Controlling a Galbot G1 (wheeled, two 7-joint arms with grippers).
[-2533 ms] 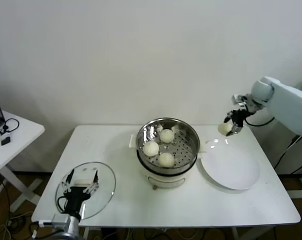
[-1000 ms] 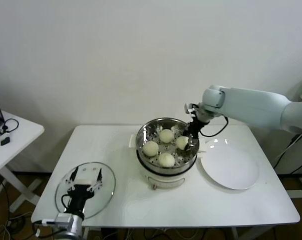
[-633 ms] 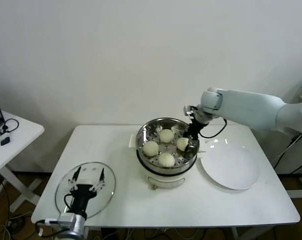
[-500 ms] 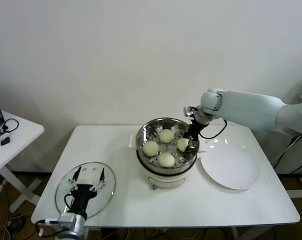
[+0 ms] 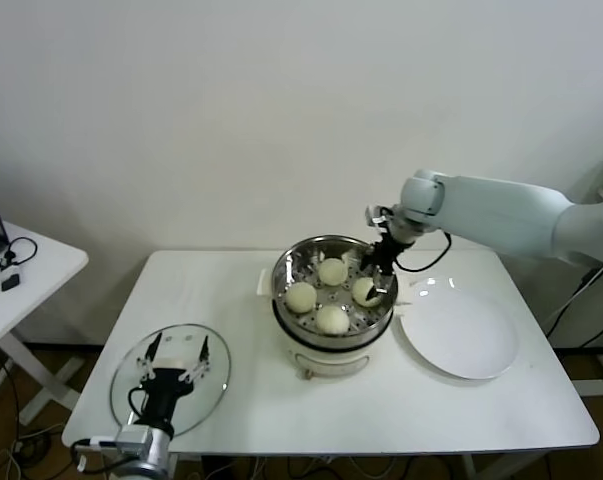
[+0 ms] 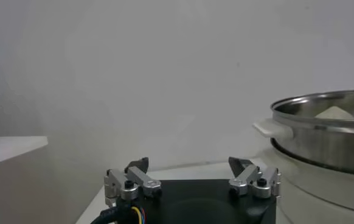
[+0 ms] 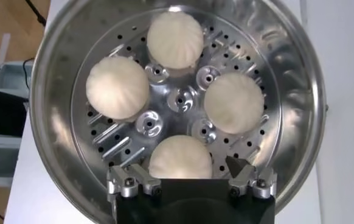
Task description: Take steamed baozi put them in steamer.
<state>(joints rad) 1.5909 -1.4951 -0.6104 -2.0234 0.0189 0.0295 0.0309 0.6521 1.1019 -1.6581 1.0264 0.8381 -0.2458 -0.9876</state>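
Nearest me, my left gripper (image 5: 171, 362) hangs over the glass lid (image 5: 213, 350) at the table's (image 5: 281, 410) front left corner, fingers spread, nothing between them. Mid-table stands the steamer (image 5: 291, 265) on its cream base. All four buns (image 7: 117, 87) sit on its perforated floor, apart from one another. My right gripper (image 5: 380, 256) hovers over the steamer's far right rim, jaws wide and holding nothing, just above the right-hand bun (image 7: 180, 158). To the right, a white plate (image 5: 461, 335).
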